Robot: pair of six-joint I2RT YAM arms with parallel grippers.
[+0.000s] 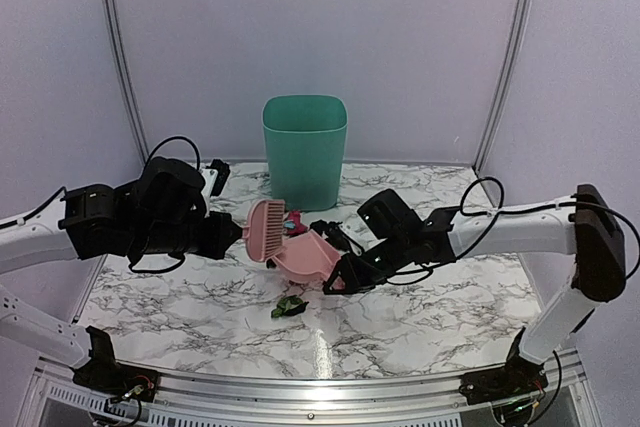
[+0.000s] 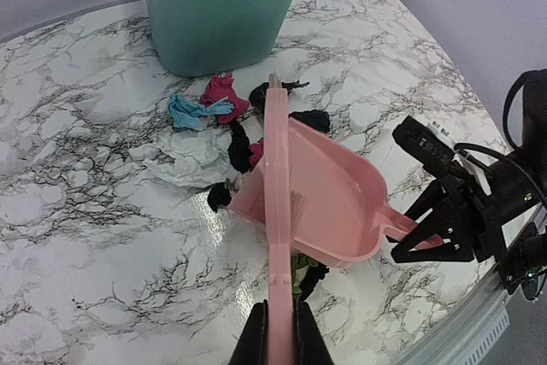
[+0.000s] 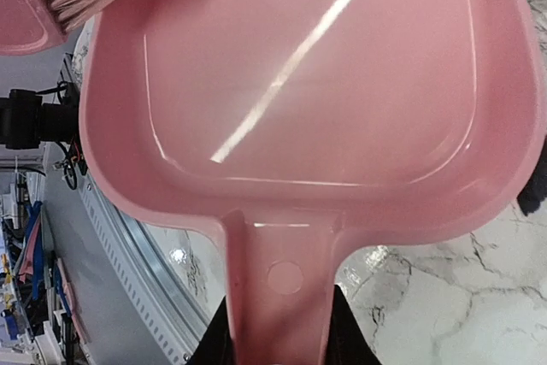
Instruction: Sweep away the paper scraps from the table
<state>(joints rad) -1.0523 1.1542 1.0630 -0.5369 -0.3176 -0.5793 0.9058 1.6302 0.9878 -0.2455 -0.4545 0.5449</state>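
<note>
My left gripper [image 1: 232, 233] is shut on the handle of the pink brush [image 2: 278, 211], whose comb head [image 1: 266, 230] stands over the mouth of the pink dustpan [image 1: 308, 257]. My right gripper [image 3: 278, 339] is shut on the dustpan's handle; the pan [image 3: 299, 74] is empty. In the left wrist view, light blue [image 2: 186, 112], magenta [image 2: 224, 94] and black [image 2: 242, 144] paper scraps lie at the pan's mouth with a white crumpled piece [image 2: 192, 156]. A green scrap [image 1: 290, 306] lies on the table [image 1: 180, 297] in front of the pan, partly under it in the left wrist view [image 2: 299, 273].
A teal bin [image 1: 305, 147] stands upright at the back centre, just behind the scraps; it also shows in the left wrist view [image 2: 218, 6]. The metal front edge [image 1: 320, 387] runs along the near side. The right arm [image 2: 461, 203] reaches in from the right.
</note>
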